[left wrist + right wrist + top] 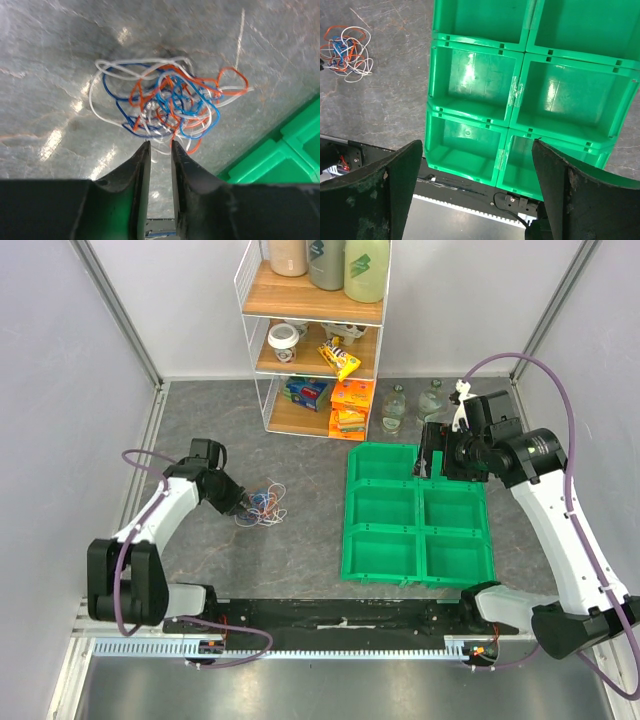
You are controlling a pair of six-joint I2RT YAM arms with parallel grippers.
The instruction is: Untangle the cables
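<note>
The cables (262, 505) lie in one tangle of white, orange and blue wire on the grey table, left of the green bins. In the left wrist view the cables (165, 102) sit just past my fingertips. My left gripper (160, 144) is low at the tangle's near edge (243, 502). Its jaws stand narrowly apart, and a loose white strand crosses the gap at the tips. My right gripper (476, 147) hangs wide open and empty above the bins (428, 462), far from the cables (346, 47).
A green tray of six bins (418, 487) fills the middle right; its rim (520, 95) shows below the right gripper and a corner (280, 155) in the left wrist view. A wire shelf (310, 340) with packets and two bottles (395, 410) stand at the back.
</note>
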